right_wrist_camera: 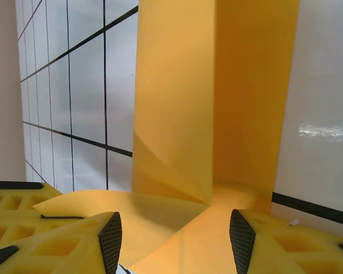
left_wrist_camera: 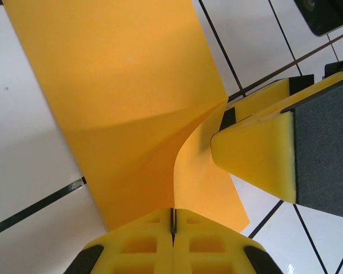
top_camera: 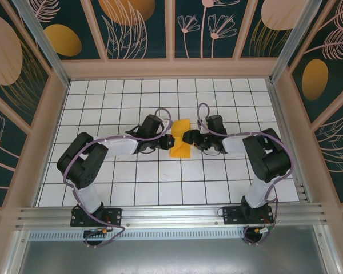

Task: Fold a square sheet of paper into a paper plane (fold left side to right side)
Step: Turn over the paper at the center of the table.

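On white tiles [top_camera: 103, 171], the left gripper [left_wrist_camera: 172, 216] pinches orange paper [left_wrist_camera: 120, 85].

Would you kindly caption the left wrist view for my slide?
Left pincer grips the orange paper; right pincer, open, straddles it.

orange paper [left_wrist_camera: 120, 85] top cropped, near edge hidden

Arms [top_camera: 86, 162] black, white; purple cables [top_camera: 202, 107]; yellow end effector fingers [left_wrist_camera: 217, 251].
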